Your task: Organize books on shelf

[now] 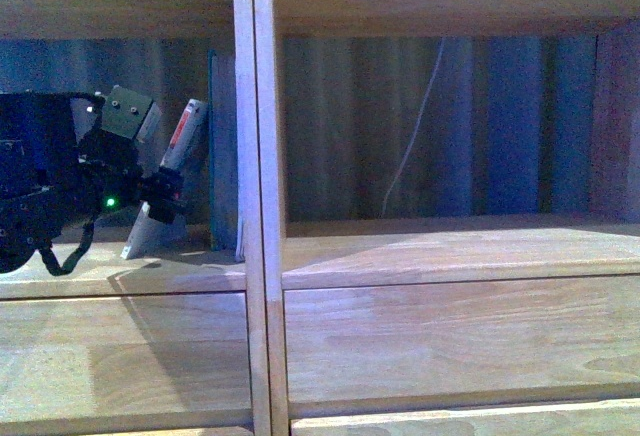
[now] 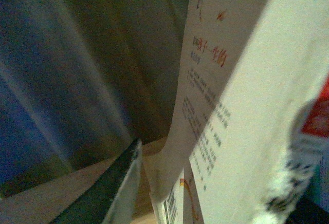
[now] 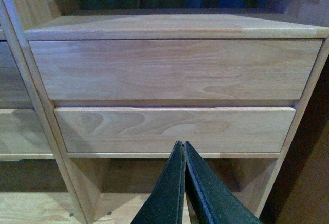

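Just left of the shelf's central divider [image 1: 258,156], in the left-hand compartment, the task looks partly done. The teal-edged book [image 1: 222,146] already stands upright, close against the divider. The pale paperback [image 1: 172,181] is not yet settled: it leans steeply, its red-topped spine tipped toward the teal-edged book and its foot resting on the shelf board [image 1: 120,271], away from the divider. The left gripper [image 1: 160,194] sits at the paperback's lower half and appears closed on it, though its fingertips are hard to make out in the dim light; the left wrist view shows the printed cover [image 2: 241,106] pressed close beside one dark finger [image 2: 110,193]. What seems left is to stand the paperback upright beside the teal-edged book and let go.

The right gripper [image 3: 184,183], away from the divider and low before the right-hand drawer fronts [image 3: 175,70], has its jaws pressed together and holds nothing. Right of the divider, a pale cord [image 1: 415,126] hangs at the back. Nothing I can see blocks the gap between the two books.
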`<state>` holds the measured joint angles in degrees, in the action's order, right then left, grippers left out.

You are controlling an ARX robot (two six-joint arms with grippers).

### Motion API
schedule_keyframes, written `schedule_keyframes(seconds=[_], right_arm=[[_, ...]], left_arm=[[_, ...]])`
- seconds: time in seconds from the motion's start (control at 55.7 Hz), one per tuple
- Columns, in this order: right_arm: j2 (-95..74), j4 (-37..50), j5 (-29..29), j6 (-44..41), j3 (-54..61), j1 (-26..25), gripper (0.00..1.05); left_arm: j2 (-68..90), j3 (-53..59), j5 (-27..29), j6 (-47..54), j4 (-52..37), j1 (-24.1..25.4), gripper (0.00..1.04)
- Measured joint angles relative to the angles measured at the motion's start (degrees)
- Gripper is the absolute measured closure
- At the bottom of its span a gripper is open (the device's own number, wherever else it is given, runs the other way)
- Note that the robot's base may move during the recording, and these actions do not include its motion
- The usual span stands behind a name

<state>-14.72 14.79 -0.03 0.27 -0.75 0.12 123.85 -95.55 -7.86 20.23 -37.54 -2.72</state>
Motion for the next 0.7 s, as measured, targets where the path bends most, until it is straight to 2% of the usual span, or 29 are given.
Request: schedule_keyframes(seconds=[0.234,0.359,0.467,0.701], right_arm=[[2.99,-3.02,0.0,0.0,0.0,0.0,1.02],[5.14,-5.2,0.0,0.02,0.0,0.0,1.02],[12.7,-14.21,0.02,0.02,0.0,0.0,1.02],[14.4,-14.69,0.04,-0.02,0.0,0.0,1.02]], left_arm=[[-2.58,5.51,0.09,-1.07,0.09,-0.17,0.07],[-7.23,10.51,0.72,-3.91,0.09,-0.5,0.08],[-13.38,16.04,1.53,-6.97,-0.83,-0.59,0.07],[-31.41,32.3,5.81,-11.32,-4.59,0.35,0.07]])
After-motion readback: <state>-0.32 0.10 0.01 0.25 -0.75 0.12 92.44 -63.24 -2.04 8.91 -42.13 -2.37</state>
